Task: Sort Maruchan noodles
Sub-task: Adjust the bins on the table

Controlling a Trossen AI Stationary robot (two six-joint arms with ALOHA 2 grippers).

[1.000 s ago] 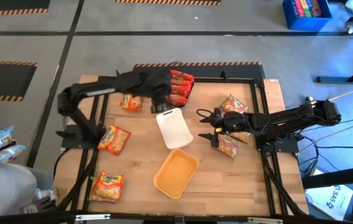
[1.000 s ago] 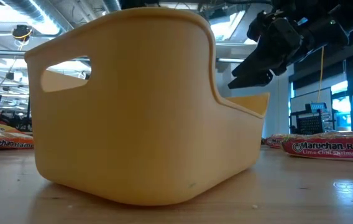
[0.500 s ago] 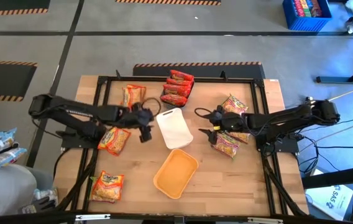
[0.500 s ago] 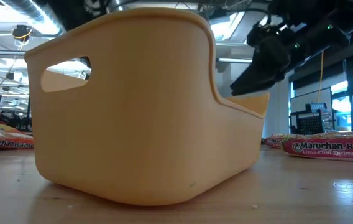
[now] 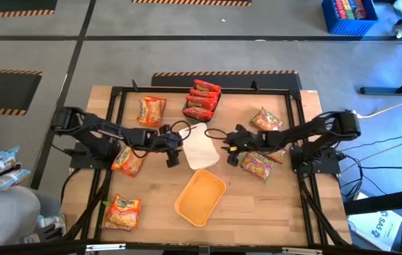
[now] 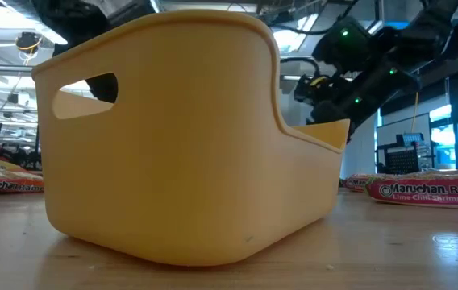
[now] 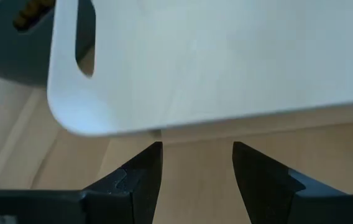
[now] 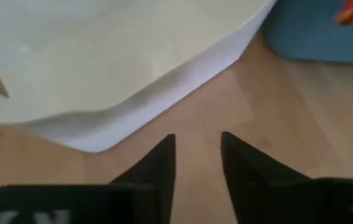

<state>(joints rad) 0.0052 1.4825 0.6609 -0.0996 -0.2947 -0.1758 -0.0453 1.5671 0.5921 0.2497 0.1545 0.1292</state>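
Both grippers flank the white tray (image 5: 199, 147) from above: the left gripper (image 5: 172, 144) at its left edge, the right gripper (image 5: 229, 145) at its right edge, with noodle packets scattered around — red ones (image 5: 202, 100) at the far side, an orange one (image 5: 151, 110), two more (image 5: 122, 211) on the left, and green-and-red ones (image 5: 257, 165) by the right arm. Low down, the yellow tray (image 6: 172, 137) fills the shot, a packet (image 6: 426, 192) lying flat to its right. Wrist views: left fingers (image 7: 140, 177) spread apart with nothing between them just short of the white tray's rim (image 7: 164, 118), right fingers (image 8: 158, 165) a narrow gap apart, gripping nothing, near the tray's corner (image 8: 102, 134).
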